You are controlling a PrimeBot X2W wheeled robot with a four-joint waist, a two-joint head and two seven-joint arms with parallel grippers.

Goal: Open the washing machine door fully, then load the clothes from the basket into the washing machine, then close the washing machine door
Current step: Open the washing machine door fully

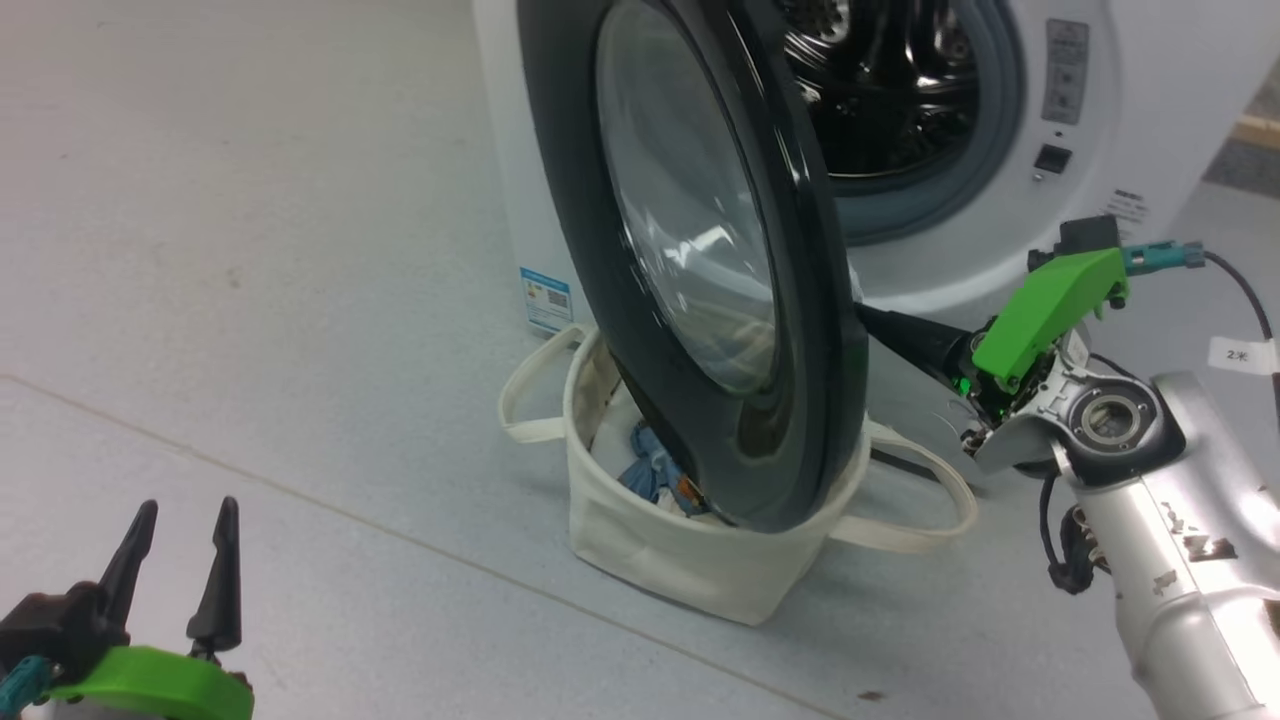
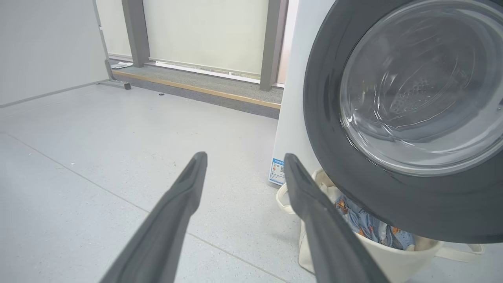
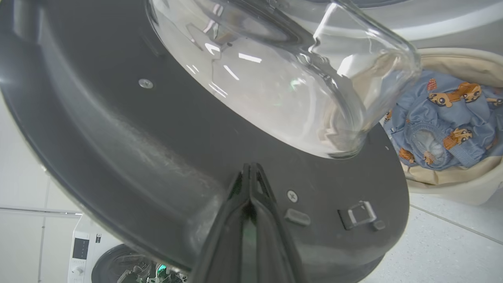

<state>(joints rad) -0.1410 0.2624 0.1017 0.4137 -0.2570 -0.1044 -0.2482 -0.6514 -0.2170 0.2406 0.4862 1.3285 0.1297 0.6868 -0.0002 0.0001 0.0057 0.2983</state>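
Against the inner black rim of the washing machine door (image 3: 118, 137), just under the bulging glass bowl (image 3: 275, 98): right jaws pressed together, nothing between them, fingertips (image 3: 256, 184) at the plastic, contact not certain. Past the door's lower edge, the clothes (image 3: 444, 118) heaped inside the basket (image 1: 680, 560), near those jaws but apart. Door partly open, hanging over the basket's mouth, before the washing machine (image 1: 1150, 120) and its steel drum (image 1: 880, 90). Low over the floor (image 1: 250, 300), left jaws spread wide, holding nothing, well apart from basket and door.
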